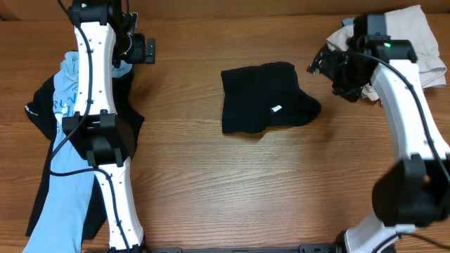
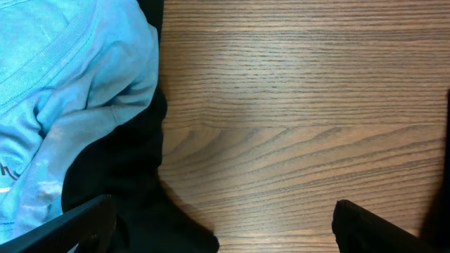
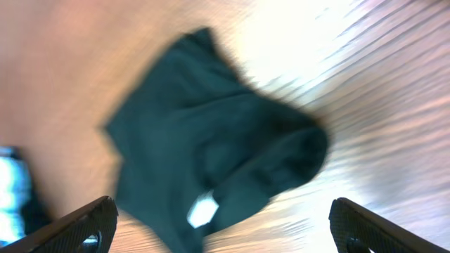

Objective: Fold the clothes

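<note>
Left pincer (image 2: pixel 221 205): fingers spread wide, nothing held, bare desk (image 2: pixel 302 105) between them. Light blue tee (image 2: pixel 63 91) lies just left of left pincer, on top of dark garment (image 2: pixel 133 176). Right pincer (image 3: pixel 223 204): fingers wide apart, empty, raised above desk. Black shirt (image 1: pixel 261 97) lies bunched ahead of right pincer, clear of both fingers, white label (image 1: pixel 276 109) facing up. Right wrist view blurred. Beige cloth (image 1: pixel 415 42) lies behind right pincer

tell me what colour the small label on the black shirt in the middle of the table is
White. The label stands out against the black shirt best in the overhead view.
</note>
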